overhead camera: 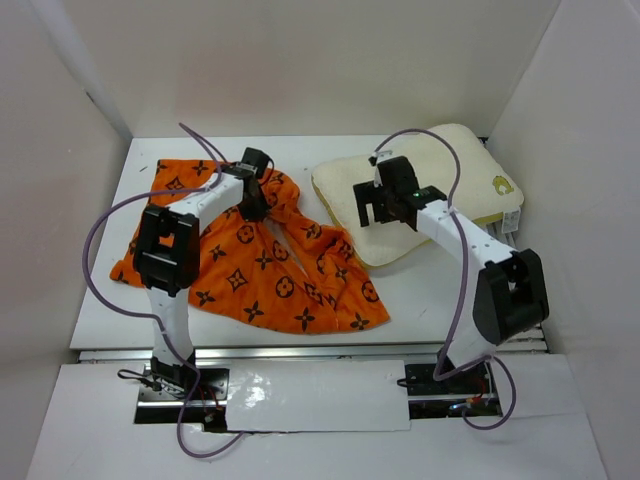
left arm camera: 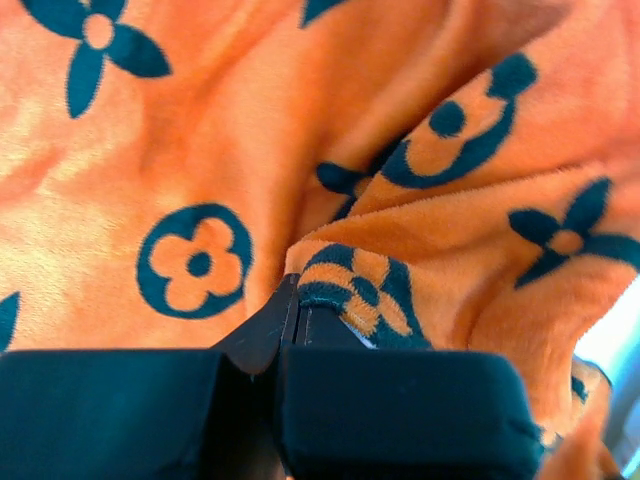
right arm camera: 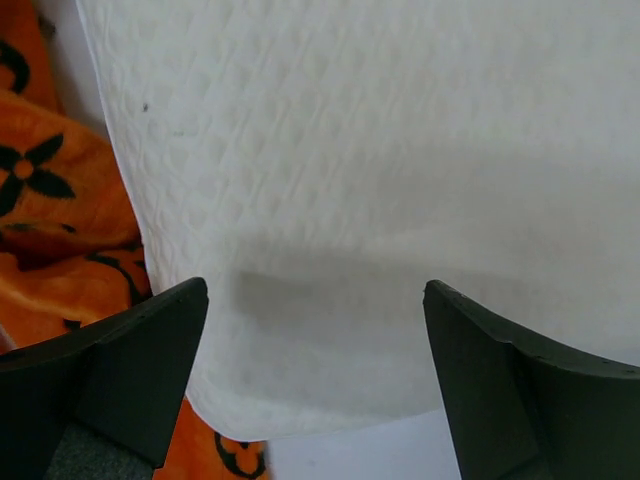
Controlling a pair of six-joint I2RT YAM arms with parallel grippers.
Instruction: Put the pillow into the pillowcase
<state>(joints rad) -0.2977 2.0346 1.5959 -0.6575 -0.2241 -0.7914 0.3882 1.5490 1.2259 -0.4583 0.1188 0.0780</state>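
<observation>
Low in its wrist view, the left gripper [left arm camera: 292, 318] pinches a pillowcase [left arm camera: 200, 150] fold (jaws tight together). The right gripper [right arm camera: 315, 292] hangs spread wide over the pillow [right arm camera: 400, 120].

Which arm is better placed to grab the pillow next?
Right. The right gripper is open just above the pillow near its edge, while the left gripper is closed on a fold of the pillowcase.

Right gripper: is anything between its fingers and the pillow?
Nothing. In the right wrist view the open right gripper has only bare pillow between its fingers; the pillowcase lies aside.
</observation>
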